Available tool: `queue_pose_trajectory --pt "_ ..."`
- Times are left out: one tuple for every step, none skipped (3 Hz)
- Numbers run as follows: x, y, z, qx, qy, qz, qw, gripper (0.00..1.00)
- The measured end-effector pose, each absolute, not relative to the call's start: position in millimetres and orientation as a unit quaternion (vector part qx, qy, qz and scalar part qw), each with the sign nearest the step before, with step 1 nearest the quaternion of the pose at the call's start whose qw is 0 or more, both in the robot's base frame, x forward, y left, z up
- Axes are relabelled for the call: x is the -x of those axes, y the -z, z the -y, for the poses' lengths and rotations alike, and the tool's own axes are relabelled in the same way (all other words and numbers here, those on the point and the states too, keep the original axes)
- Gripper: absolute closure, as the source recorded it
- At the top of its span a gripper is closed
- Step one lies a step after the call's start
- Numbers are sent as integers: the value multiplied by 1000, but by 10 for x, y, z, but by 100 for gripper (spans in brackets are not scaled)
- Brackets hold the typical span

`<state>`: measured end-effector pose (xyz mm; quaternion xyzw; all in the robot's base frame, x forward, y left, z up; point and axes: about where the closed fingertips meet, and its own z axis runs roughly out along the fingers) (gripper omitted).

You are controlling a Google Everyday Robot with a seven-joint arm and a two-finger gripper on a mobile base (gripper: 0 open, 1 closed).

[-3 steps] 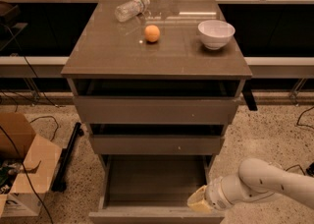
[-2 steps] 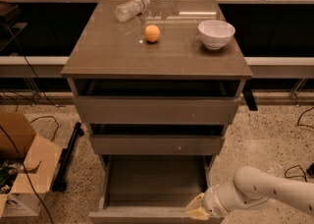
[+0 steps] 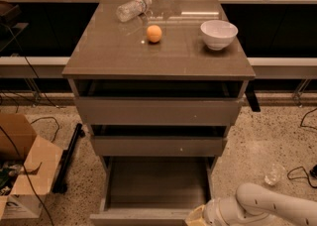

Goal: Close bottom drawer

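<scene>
At bottom right of the camera view, gripper (image 3: 197,216) sits low by the front right corner of the bottom drawer (image 3: 158,184), touching or just beside the drawer front; exact contact can't be told. Only its pale yellowish tip shows, so whether it is released or clenched cannot be told. White arm (image 3: 270,205) comes in from the right edge, low over the speckled floor (image 3: 257,141).

Bottom drawer is pulled well out from the cabinet, flat grey floor showing, nothing visible inside. Its front edge is near the lower frame border. Middle drawer (image 3: 158,146) is directly above, out a little, with a dark gap over it and a small pale speck on its front. Top drawer (image 3: 158,111) is above that, also out a little, with a dark gap under the cabinet surface (image 3: 114,54).

On the surface: orange ball (image 3: 154,33) near the middle back, white bowl (image 3: 218,33) upright at back right, clear plastic bottle (image 3: 132,9) lying on its side at back left. All three are apart from each other.

Open cardboard box (image 3: 22,170) is on the floor at left, with a black bar (image 3: 69,158) between it and the cabinet. Small clear glass (image 3: 273,174) stands on the floor at right, with black cables (image 3: 302,170) near it.
</scene>
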<state>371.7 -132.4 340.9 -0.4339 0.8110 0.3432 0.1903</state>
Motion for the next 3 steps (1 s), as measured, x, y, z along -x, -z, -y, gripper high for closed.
queue_pose_trajectory --pt "-3724 -3418 1328 434 -342 -811 191 100" --pt "-3716 -3231 1292 433 -333 -818 180 100" --pt "-3708 -2782 1264 426 -318 -831 165 100"
